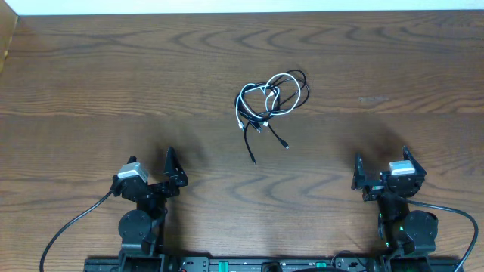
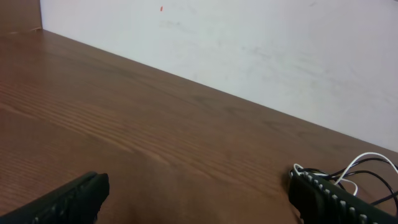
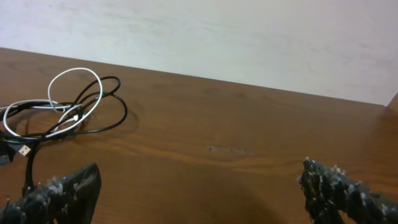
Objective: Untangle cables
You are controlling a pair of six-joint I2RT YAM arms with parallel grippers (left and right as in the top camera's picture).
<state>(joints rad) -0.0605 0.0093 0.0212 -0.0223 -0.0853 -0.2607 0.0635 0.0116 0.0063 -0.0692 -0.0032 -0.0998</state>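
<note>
At the near edge of the brown wooden table (image 1: 113, 75), two black arm bases (image 1: 136, 227), each with a thick black wire (image 1: 72, 223) curving out to the side. Just ahead of them, the left gripper (image 2: 198, 190) and the right gripper (image 3: 199, 180), both well above the wood and well apart from each other. On the left one, black ribbed fingers (image 2: 68, 199) spread wide, only bare table grain between them, nothing held. On the right one the same: dark fingers (image 3: 348, 193) flecked with pale specks, standing far apart, closed on nothing. Farther in, about midway between the two arms and a little to the right, the tangle of thin cables (image 1: 268, 102), lying flat on the wood, touched by neither gripper. Inside it, a short white cord (image 3: 74, 73) bent into loops and crossing the longer black cords (image 3: 115, 115) in several places. From the near side of the knot, two loose black tails (image 1: 250, 149) reaching toward the arms. In the right wrist view, seen ahead and to the left, with a small plug end (image 3: 23, 150) not far from the left finger; in the left wrist view, only partly visible at the right border, behind the right finger. Beyond the tangle, more bare wood up to the far edge, then a plain white wall (image 2: 249, 50).
</note>
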